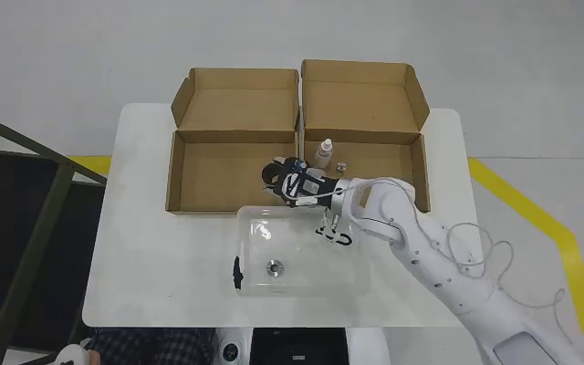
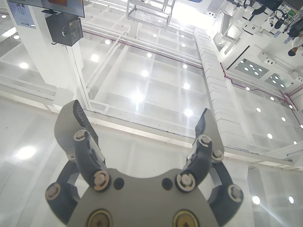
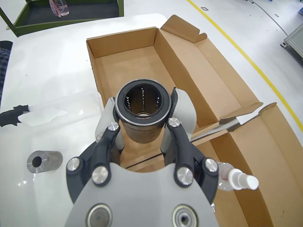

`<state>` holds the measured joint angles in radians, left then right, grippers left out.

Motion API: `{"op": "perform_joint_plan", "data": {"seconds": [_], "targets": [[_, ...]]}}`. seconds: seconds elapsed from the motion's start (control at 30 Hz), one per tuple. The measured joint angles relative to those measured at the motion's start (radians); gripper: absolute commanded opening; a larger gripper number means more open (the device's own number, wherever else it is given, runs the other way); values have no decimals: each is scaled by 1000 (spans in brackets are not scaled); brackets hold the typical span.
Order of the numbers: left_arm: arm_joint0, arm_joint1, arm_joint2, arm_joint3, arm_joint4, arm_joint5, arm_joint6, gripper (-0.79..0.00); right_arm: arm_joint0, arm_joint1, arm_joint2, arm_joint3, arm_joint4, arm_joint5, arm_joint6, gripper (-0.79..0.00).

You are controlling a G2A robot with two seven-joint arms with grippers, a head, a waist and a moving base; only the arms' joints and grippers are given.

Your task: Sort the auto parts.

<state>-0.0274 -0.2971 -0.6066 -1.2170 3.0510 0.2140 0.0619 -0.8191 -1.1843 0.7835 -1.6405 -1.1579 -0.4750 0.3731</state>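
your right gripper (image 3: 144, 106), clamped round a black sleeve (image 3: 142, 121), hangs over the 10 o'clock box (image 1: 219, 178); next, probably lower and release.

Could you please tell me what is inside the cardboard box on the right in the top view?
A white spray bottle and a small metal part sit at the end next to the other box. The right arm covers part of its floor.

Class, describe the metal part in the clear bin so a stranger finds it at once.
On the white table, a clear bin sits nearer the robot than two cardboard boxes. In it lies a short silver cylinder with a centre hole, unlike the black piece at the bin's edge.
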Motion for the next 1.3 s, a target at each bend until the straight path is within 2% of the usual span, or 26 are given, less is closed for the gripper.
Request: {"op": "perform_joint_plan", "data": {"seconds": [0.53,0.63,0.93,1.03,1.3], "targets": [[0,0,0,0,0,0,0,0,109,-74,-115,171,-18,46,87,-785],[0,0,0,0,0,0,0,0,118,-82,-122,187,-21,45,104,-674],[0,0,0,0,0,0,0,0,136,-101,-134,219,-34,22,153,-640],[0,0,0,0,0,0,0,0,139,-106,-133,223,-38,13,168,-579],[0,0,0,0,0,0,0,0,154,-120,-139,244,-45,-8,207,-511]]}}
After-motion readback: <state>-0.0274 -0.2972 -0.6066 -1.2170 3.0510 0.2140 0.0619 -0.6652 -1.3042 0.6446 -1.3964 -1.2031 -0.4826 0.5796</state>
